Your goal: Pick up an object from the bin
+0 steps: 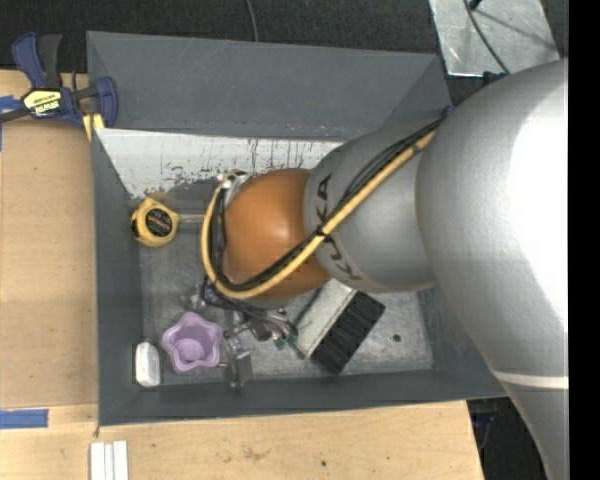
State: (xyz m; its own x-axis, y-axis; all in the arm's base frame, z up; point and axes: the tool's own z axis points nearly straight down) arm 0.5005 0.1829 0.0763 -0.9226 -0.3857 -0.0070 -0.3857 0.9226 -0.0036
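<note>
**Figure. Arm lowered into the bin, before any lift.** The silver seven-joint arm (400, 218) is reaching into the grey metal bin (115, 298) from the right. Its wrist is bending steeply downward, so the gripper (236, 346) is hanging low over the floor, toward the near left corner. The round orange wrist cover (265, 233) and the looped yellow cable (212, 243) are screening the tool from above. Whether it is spread or pressed together cannot be told, and nothing is showing as pinched in it.

The bin is holding a few loose things, all resting on its floor.
- A purple flower-shaped plastic cup (192, 342) is sitting mouth upward just beside the gripper, on the view's left. As the nearest thing, it is judged the likeliest object of the pick.
- A small white rounded object (147, 364) is lying just left of the cup, in the corner.
- A black-bristled brush with a pale back (345, 330) is lying slantwise on the gripper's other side, partly under the arm.
- A yellow-and-black tape measure (155, 222) is resting well apart, near the far left wall.

The steep wrist pose is judged to be suiting a grasp from above.
</note>
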